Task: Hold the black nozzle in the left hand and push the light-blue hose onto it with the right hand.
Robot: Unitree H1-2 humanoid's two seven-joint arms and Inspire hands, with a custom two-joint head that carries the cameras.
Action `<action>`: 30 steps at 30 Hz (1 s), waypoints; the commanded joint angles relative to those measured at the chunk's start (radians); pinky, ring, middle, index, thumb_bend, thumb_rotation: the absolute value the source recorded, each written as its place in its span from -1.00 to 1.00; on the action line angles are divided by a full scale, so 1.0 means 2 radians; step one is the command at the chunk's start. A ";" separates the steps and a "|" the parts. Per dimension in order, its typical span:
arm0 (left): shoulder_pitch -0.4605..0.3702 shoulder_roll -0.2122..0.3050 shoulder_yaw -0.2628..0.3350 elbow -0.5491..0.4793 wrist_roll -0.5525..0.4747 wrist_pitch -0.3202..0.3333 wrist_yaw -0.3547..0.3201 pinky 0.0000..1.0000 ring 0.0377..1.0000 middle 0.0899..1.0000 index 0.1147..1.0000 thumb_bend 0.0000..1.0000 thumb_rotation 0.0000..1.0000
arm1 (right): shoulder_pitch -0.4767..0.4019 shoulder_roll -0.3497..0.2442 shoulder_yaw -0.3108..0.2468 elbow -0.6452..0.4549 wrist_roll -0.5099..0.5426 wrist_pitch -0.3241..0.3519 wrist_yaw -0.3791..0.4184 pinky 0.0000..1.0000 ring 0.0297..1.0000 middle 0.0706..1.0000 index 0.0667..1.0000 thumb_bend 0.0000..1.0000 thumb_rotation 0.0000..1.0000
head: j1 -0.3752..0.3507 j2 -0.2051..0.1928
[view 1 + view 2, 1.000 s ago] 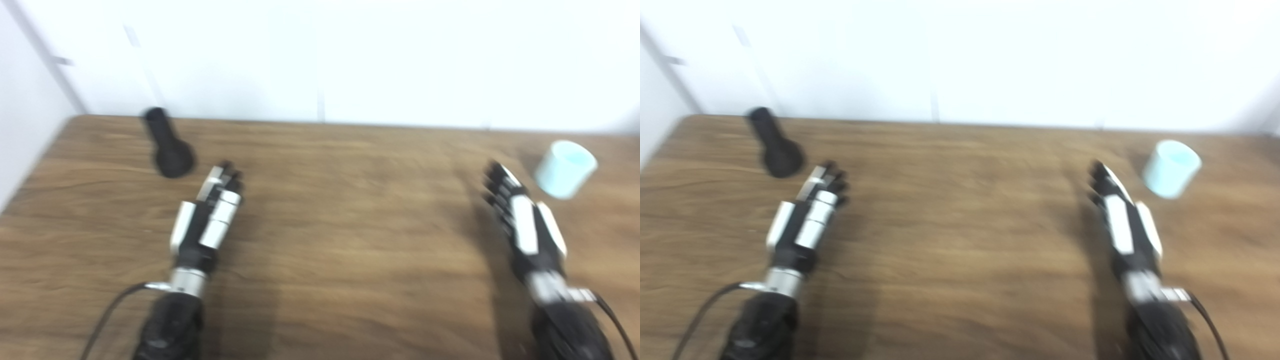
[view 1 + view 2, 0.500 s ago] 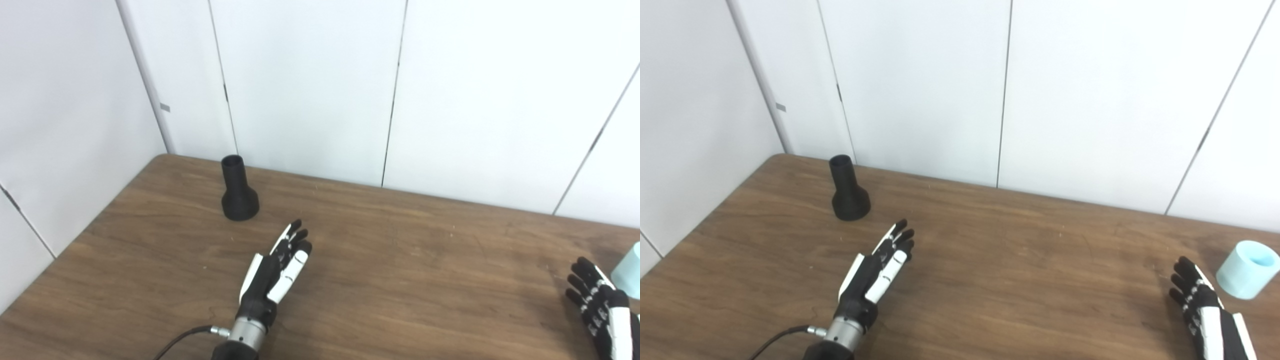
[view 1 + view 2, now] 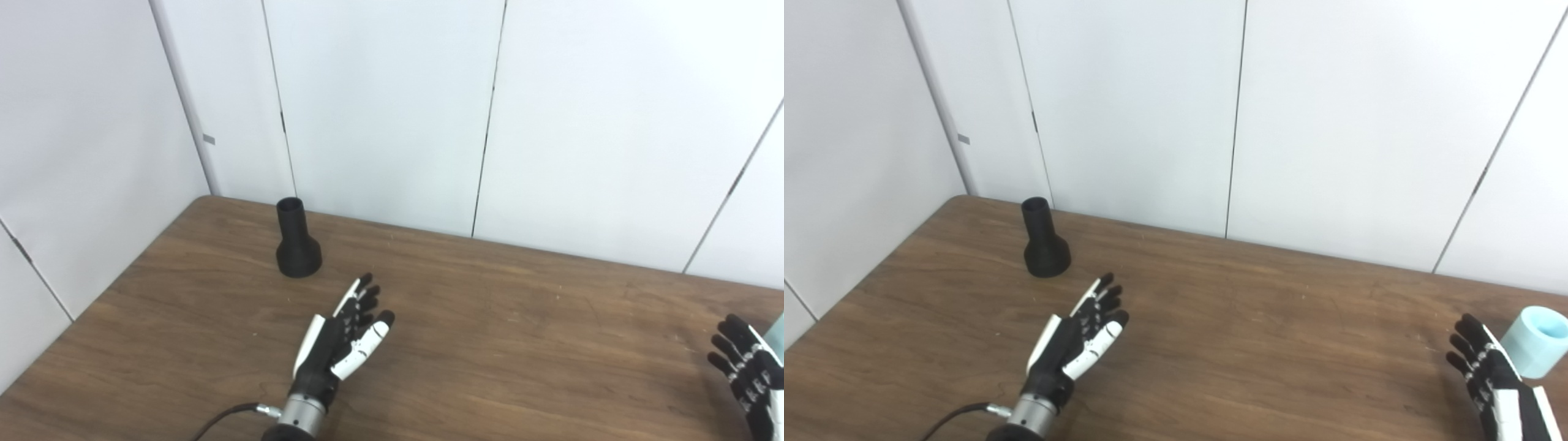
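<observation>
Beyond left robot hand: nozzle

Both head views were sharp and evenly lit, with bright, diffuse light from overhead washing the white wall panels almost flat. The wooden table showed its grain clearly and carried only a dull sheen toward the far edge (no hard glare). Shadows were soft: a faint one hugged the base of the black nozzle, and another lay beneath the left hand. Panel seams leaned outward toward the frame edges, hinting at wide-angle distortion.
</observation>
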 commanded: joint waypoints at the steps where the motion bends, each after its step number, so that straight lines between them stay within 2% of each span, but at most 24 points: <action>1: -0.005 0.011 0.008 -0.029 0.023 -0.003 0.014 0.70 0.78 0.78 0.78 0.24 -0.26 | 0.016 0.004 0.000 0.003 0.001 -0.009 -0.002 0.76 0.84 0.83 0.80 0.40 0.89 | 0.000 0.000; 2: -0.005 0.015 0.017 -0.037 0.028 0.001 0.017 0.70 0.78 0.77 0.77 0.26 -0.30 | 0.016 0.004 0.000 0.004 0.001 -0.008 -0.002 0.76 0.84 0.83 0.80 0.41 0.89 | 0.002 0.001; 3: -0.005 0.021 0.025 -0.043 0.031 0.005 0.018 0.70 0.77 0.76 0.76 0.30 -0.45 | 0.016 0.004 0.000 0.004 0.000 -0.007 -0.003 0.76 0.84 0.83 0.80 0.40 0.90 | 0.003 0.002; 5: -0.006 0.030 0.040 -0.053 0.034 0.013 0.019 0.70 0.76 0.75 0.76 0.34 -0.60 | 0.017 0.005 0.001 0.004 -0.001 -0.005 -0.004 0.76 0.84 0.83 0.79 0.37 0.90 | 0.004 0.003; 8: -0.008 0.042 0.058 -0.067 0.036 0.030 0.018 0.74 0.75 0.73 0.76 0.37 -0.67 | 0.019 0.004 0.001 0.001 -0.002 -0.003 -0.004 0.75 0.84 0.83 0.80 0.36 0.91 | 0.005 0.004; 12: -0.016 0.058 0.076 -0.084 0.044 0.063 0.015 0.73 0.72 0.71 0.74 0.54 -0.83 | 0.018 0.003 0.000 0.001 -0.003 0.001 -0.005 0.74 0.84 0.83 0.79 0.34 0.92 | 0.007 0.006; 14: -0.021 0.065 0.085 -0.090 0.043 0.079 0.013 0.72 0.73 0.71 0.73 0.64 -0.86 | 0.018 0.002 0.000 0.001 -0.003 0.002 -0.005 0.74 0.84 0.82 0.79 0.33 0.92 | 0.007 0.006; 17: -0.029 0.080 0.098 -0.094 0.039 0.094 0.009 0.75 0.74 0.72 0.73 0.69 -0.90 | 0.018 0.001 0.000 0.002 -0.003 0.004 -0.005 0.73 0.83 0.82 0.78 0.31 0.93 | 0.008 0.007; 24: -0.042 0.128 0.120 -0.051 0.046 0.074 0.014 0.77 0.74 0.73 0.73 0.70 -0.89 | 0.017 0.000 0.000 0.008 -0.001 0.002 -0.002 0.72 0.82 0.81 0.77 0.32 0.93 | 0.010 0.007; 27: -0.055 0.154 0.116 -0.022 0.061 0.072 0.013 0.72 0.74 0.72 0.73 0.70 -0.84 | 0.017 0.000 0.001 0.009 -0.001 0.003 -0.001 0.71 0.82 0.81 0.77 0.34 0.92 | 0.008 0.007; 30: -0.071 0.173 0.101 -0.002 0.088 0.086 0.010 0.75 0.81 0.72 0.72 0.73 -0.80 | 0.018 -0.001 0.001 0.007 -0.001 0.005 0.000 0.70 0.82 0.81 0.77 0.36 0.92 | 0.007 0.008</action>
